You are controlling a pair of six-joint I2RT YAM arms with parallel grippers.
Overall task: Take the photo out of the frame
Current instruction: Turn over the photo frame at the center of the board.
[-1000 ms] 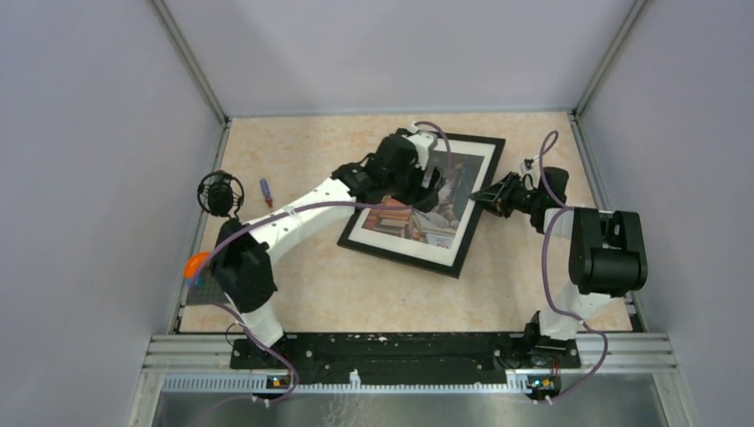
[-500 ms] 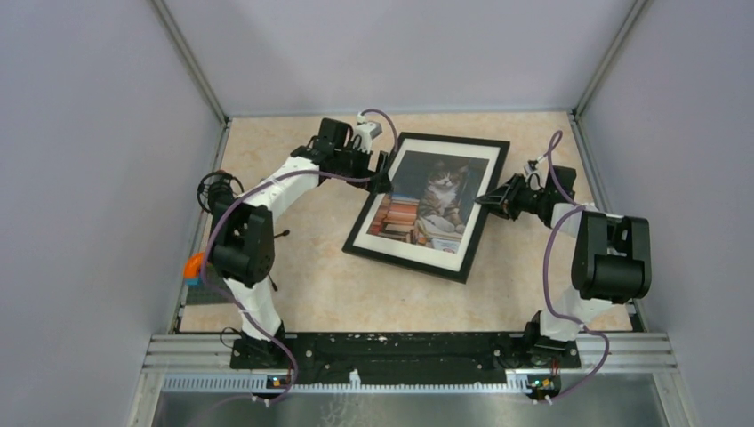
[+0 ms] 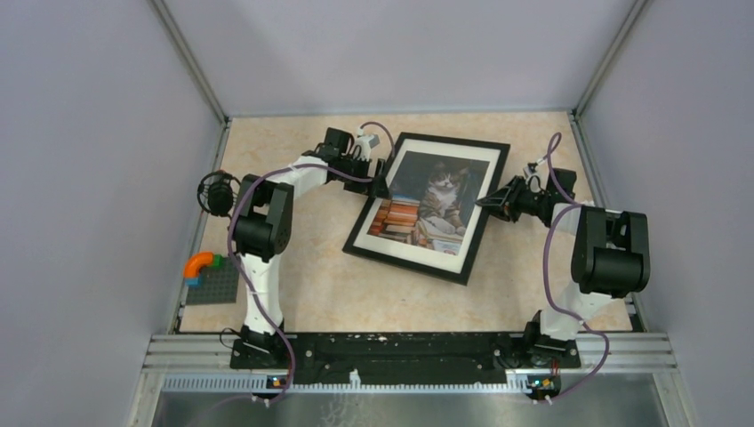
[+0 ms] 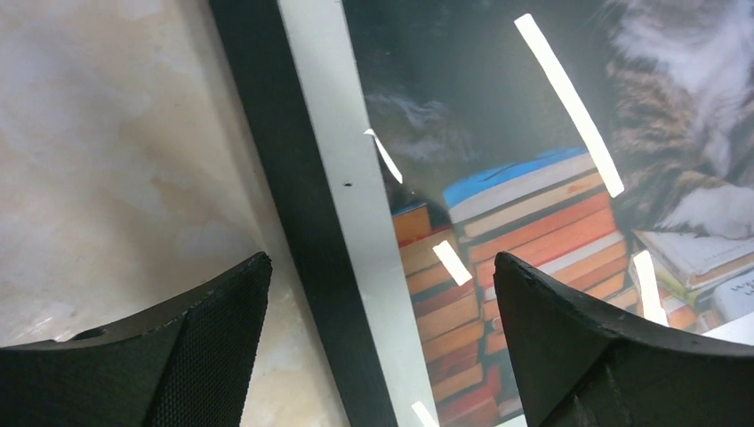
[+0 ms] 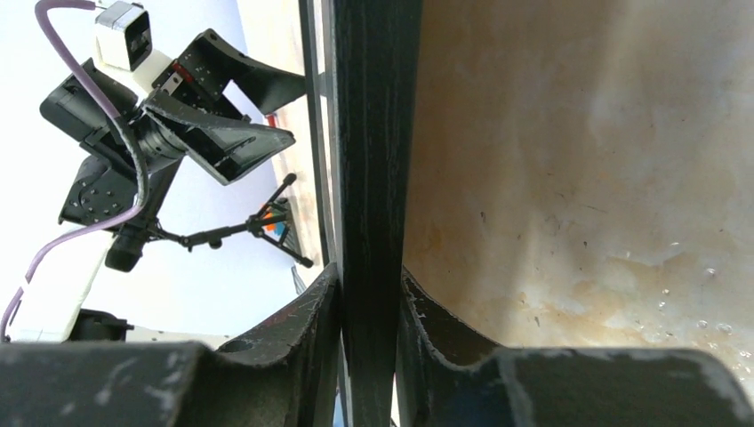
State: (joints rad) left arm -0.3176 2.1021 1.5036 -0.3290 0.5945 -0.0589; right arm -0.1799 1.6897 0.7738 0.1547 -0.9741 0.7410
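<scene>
The black frame lies face up on the table, turned at an angle, with its right side lifted a little. The photo of a cat among books sits inside it behind reflective glass. My right gripper is shut on the frame's right rail; the wrist view shows the rail pinched between both fingers. My left gripper stands open over the frame's left edge. In its wrist view its jaws straddle the black rail and the photo's white margin, holding nothing.
A round black object stands by the left wall. A grey baseplate with an orange arch piece lies at the near left. Side walls close in the table on the left, right and far sides.
My left arm pulled back from over the photo to the frame's left edge, and its jaws stayed wide open. The frame shifted slightly. The right gripper kept its hold.
</scene>
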